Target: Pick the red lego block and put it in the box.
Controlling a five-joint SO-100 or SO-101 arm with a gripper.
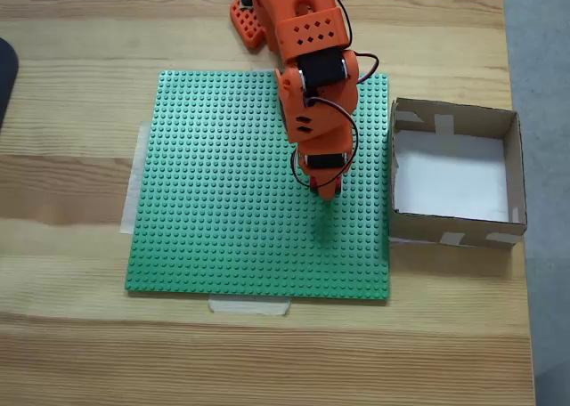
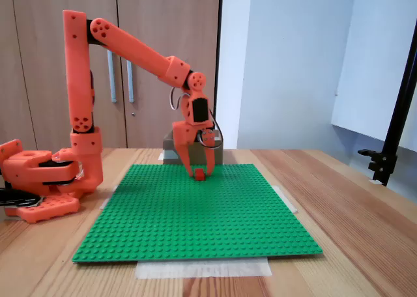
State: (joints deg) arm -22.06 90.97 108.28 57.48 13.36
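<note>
In a fixed view from the side, the red lego block rests on the green baseplate. My orange gripper points down over it, open, with one finger on each side of the block. From above, in a fixed view, the gripper is over the right half of the baseplate and hides the block. The box, brown cardboard with a white floor, stands just right of the baseplate, a short way from the gripper. From the side, the box shows behind the gripper.
The baseplate is taped to a wooden table. The arm's orange base stands at the table's left in the side view. A black stand rises at the right edge. Wooden cabinet doors are behind.
</note>
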